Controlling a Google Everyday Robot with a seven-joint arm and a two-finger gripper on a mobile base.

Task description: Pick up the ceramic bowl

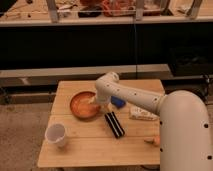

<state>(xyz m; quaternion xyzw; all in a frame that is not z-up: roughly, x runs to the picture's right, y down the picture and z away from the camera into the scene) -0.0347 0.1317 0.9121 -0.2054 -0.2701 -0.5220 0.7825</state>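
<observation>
The ceramic bowl is a wide, shallow orange-brown bowl on the wooden table, left of centre. My white arm reaches in from the right, and its gripper is down at the bowl's right rim, one finger inside the bowl and one outside. The bowl rests on the table.
A small white cup stands at the table's front left. A black oblong object lies in front of the bowl. A blue item and a white packet lie to the right. A small orange thing sits near the front right. Shelves stand behind.
</observation>
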